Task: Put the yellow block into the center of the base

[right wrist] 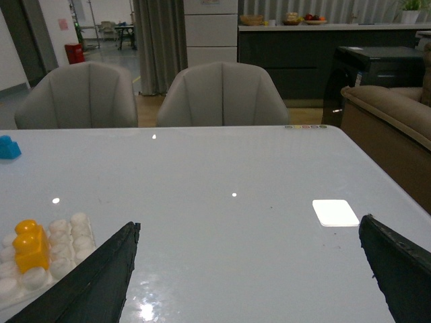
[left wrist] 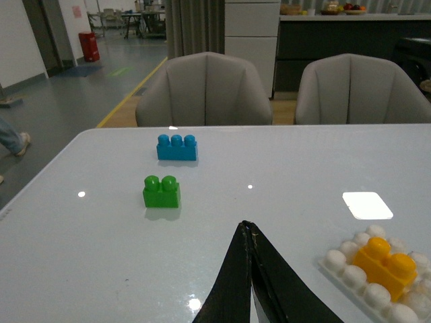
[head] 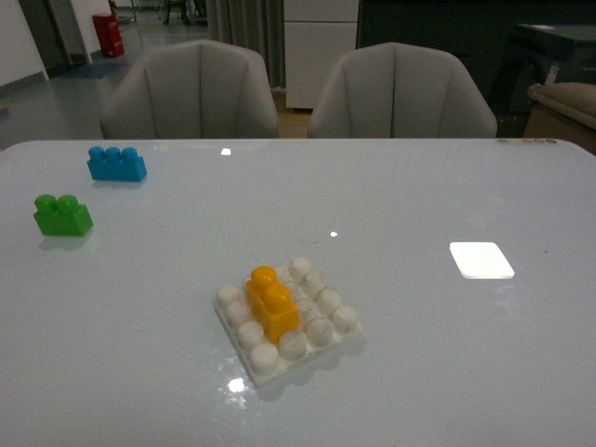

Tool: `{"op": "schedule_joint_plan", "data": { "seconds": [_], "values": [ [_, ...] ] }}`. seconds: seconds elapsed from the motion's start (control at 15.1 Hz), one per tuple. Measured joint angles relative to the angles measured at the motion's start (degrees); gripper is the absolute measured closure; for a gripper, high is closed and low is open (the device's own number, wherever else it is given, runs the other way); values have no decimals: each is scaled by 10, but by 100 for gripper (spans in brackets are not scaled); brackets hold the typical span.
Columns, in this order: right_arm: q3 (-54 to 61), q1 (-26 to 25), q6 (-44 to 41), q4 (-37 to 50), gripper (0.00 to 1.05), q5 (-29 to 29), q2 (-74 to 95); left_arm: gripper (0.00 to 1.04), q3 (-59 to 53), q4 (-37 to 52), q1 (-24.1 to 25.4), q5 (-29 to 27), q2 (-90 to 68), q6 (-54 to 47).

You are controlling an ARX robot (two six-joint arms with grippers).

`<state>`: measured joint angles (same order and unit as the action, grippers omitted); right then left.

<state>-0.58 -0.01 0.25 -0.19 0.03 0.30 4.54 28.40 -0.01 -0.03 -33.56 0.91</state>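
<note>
**Yellow block seated on the base; both arms drawn clear**

The counter [head: 466,186] carries all items. The base [head: 328,342] lies well apart from both end effectors: it appears off to the side of the left end effector [left wrist: 250,232] in the left wrist view, and to the opposite side of the right end effector [right wrist: 246,256] in the right wrist view. The yellow block [head: 271,300] stands upright on the central studs of the base, with white studs showing on every side of it; neither end effector touches it. The blue brick [left wrist: 177,147] and green brick [left wrist: 161,192] rest farther out, ahead of the left end effector. A bright white patch [head: 480,260] lies ahead of the right end effector. The left end effector is clenched on nothing, its tips meeting; the right is released, jaws spread wide. Judged from this layout, the insertion step appears complete. Any next move would call only for confirming that the block is pressed fully down, with no fresh grasp needed.
</note>
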Motion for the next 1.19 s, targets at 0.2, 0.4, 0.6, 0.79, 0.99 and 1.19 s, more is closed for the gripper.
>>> {"op": "schedule_joint_plan", "data": {
  "seconds": [0.2, 0.4, 0.6, 0.79, 0.99, 1.19],
  "values": [
    [0, 0, 0, 0, 6, 0, 0, 103, -16, -36, 0, 0, 54, 0],
    [0, 0, 0, 0, 6, 0, 0, 103, -39, -44, 0, 0, 94, 0],
    [0, 0, 0, 0, 6, 0, 0, 103, -39, -90, 0, 0, 145, -1],
    [0, 0, 0, 0, 6, 0, 0, 103, -39, -132, 0, 0, 184, -1],
    [0, 0, 0, 0, 6, 0, 0, 103, -39, -184, 0, 0, 238, -1],
    [0, 0, 0, 0, 6, 0, 0, 103, -38, -274, 0, 1, 330, -1]
  ]
}}
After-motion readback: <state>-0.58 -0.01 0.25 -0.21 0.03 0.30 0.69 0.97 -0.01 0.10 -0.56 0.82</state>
